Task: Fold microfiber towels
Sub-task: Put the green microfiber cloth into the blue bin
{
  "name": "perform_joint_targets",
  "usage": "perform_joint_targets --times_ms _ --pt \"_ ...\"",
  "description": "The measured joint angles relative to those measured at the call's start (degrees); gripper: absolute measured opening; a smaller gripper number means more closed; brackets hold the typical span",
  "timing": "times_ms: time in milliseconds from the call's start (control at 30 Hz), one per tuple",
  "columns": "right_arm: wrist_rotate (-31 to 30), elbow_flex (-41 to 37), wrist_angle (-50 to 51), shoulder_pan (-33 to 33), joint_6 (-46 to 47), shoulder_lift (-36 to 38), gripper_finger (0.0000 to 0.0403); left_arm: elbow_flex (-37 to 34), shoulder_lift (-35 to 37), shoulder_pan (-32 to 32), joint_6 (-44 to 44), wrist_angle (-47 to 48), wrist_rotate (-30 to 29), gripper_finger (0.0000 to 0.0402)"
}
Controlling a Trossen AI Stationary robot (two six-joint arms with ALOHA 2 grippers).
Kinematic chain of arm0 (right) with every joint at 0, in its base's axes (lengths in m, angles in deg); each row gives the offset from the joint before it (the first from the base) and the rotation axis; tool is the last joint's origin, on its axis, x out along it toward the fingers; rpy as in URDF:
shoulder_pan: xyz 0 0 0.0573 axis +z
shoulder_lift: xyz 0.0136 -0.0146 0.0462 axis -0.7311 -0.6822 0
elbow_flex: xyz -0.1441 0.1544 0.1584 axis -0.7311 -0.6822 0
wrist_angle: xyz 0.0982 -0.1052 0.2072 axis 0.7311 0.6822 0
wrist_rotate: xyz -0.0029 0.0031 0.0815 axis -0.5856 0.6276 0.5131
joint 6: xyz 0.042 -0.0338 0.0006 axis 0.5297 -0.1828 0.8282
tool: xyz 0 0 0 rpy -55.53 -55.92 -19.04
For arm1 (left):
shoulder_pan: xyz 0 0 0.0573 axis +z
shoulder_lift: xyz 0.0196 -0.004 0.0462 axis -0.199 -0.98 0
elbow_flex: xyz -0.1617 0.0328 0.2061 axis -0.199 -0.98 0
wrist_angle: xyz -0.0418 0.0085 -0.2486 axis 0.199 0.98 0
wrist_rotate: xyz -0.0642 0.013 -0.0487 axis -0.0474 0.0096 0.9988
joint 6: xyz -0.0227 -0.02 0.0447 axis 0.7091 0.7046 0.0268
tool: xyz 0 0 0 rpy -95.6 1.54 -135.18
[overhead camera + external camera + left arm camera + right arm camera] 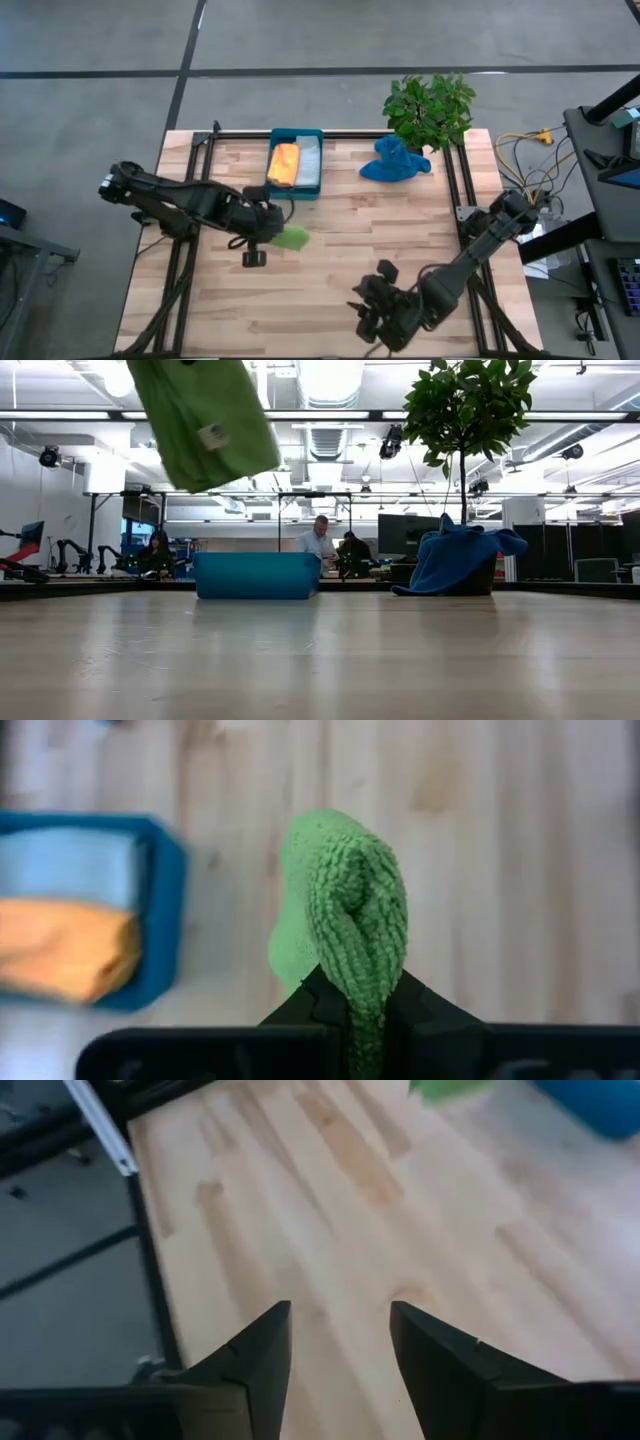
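Right hand (340, 1350) sits parted over bare desk (340, 270) at the near edge, gripping nothing. Left hand (362, 1020) is clamped on the green towel (293, 238), dangling mid-desk. Further back, orange towel (284, 163) and light blue towel (308, 162) are in the tray (296, 134), blue towel (393, 163) heaped by the plant (430, 108).

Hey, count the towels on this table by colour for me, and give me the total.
Lime green towel, held up off the table in the left claw: 1
Blue towel, heaped by the plant: 1
Orange towel, in the teal tray: 1
Light blue towel, in the tray: 1
Total: 4
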Motion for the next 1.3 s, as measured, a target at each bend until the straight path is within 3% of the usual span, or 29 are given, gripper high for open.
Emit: perform_joint_targets --times_ms 133,267,500,733,867,1067,1167,1300 --pt "-0.56 -1.4 -1.05 2.38 6.39 0.09 0.0159 9.58 -7.56 -0.76 0.0 11.32 -7.62 0.0" --pt "-4.98 -3.46 -2.73 5.18 10.49 0.09 0.0157 16.99 -16.17 -0.68 -2.69 19.33 -19.08 0.0" --pt "-9.41 -6.76 -2.76 7.87 19.61 0.86 0.0155 19.5 -23.21 3.84 -13.11 19.22 -30.53 0.0" --pt "-13.65 -11.49 -2.65 7.71 22.62 5.36 0.0157 18.71 -24.01 16.07 -20.24 16.07 -38.27 0.0" --pt "-17.62 -16.7 -1.34 6.61 25.66 11.08 0.0155 17.01 -23.49 24.95 -30.05 7.88 -38.9 0.0" --pt "-22.56 -26.94 0.72 5.7 31.59 23.55 0.0155 13.76 -23.18 37.24 -53.57 -15.6 -38.72 0.0" --pt "-24.23 -32.01 0.77 5.45 33.84 30.23 0.0152 10.57 -23.14 41.7 -64.88 -30.18 -38.82 0.0" --pt "-24.73 -36.98 0.73 5.58 35.04 38.95 0.015 4.92 -23.14 44.88 -76.66 -39.23 -38.37 0.0"
